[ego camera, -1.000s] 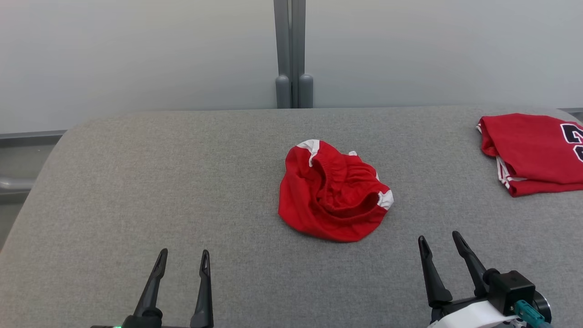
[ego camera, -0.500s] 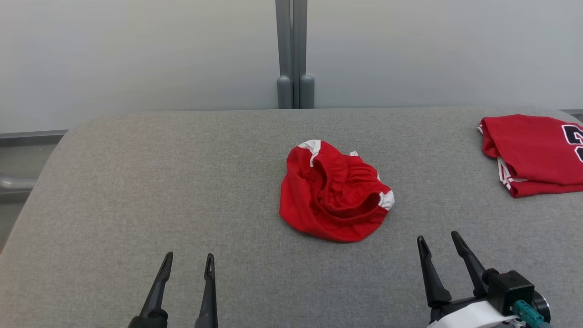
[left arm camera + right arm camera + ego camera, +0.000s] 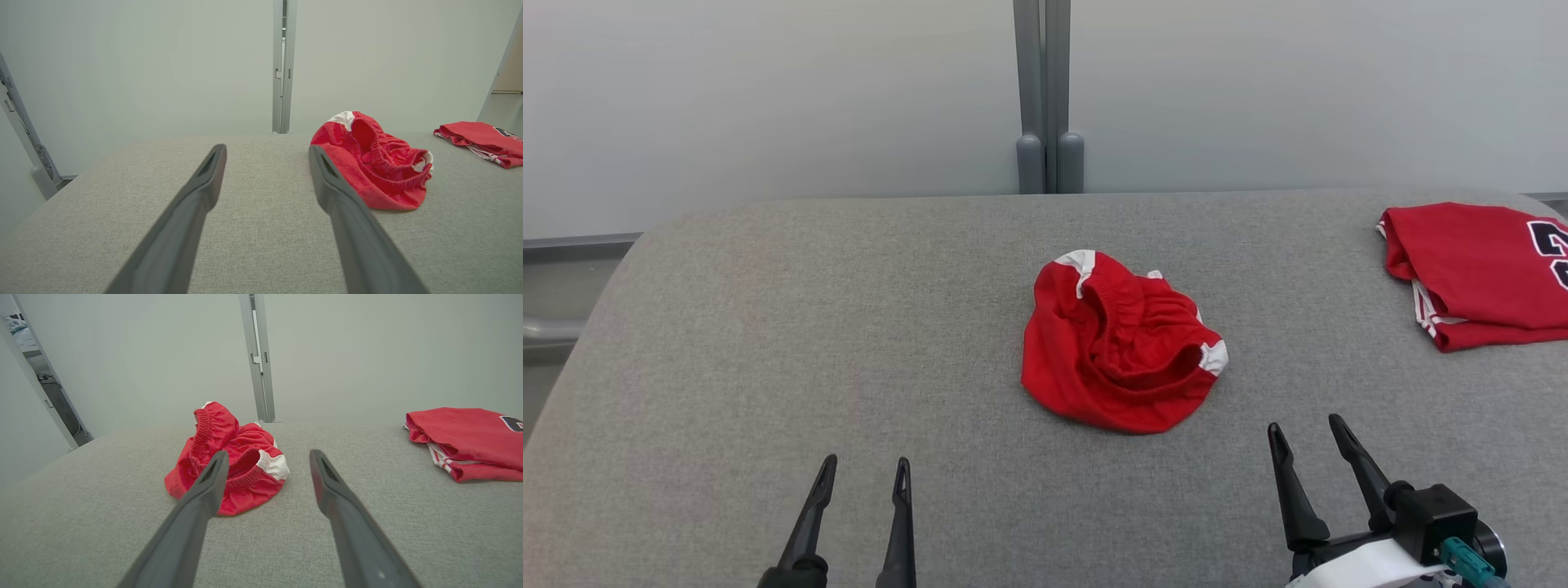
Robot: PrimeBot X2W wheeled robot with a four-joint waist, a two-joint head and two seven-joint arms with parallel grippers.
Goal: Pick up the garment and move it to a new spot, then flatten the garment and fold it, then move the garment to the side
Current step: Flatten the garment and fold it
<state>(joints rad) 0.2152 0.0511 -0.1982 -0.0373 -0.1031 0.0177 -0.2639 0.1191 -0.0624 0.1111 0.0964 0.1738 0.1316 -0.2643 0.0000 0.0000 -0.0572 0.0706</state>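
crumpled red garment point(image 3: 1119, 347), maybe shorts, on grey counter point(image 3: 809, 327), folded red jersey point(image 3: 1478, 273) far right, left gripper point(image 3: 866, 463) and right gripper point(image 3: 1304, 425) both spread apart, empty

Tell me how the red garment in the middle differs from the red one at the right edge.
The middle garment lies crumpled in a heap; the right garment lies folded flat. The middle garment shows a gathered elastic band and white patches; the right garment shows dark printed characters and white stripes. Both are red and rest on the grey surface.
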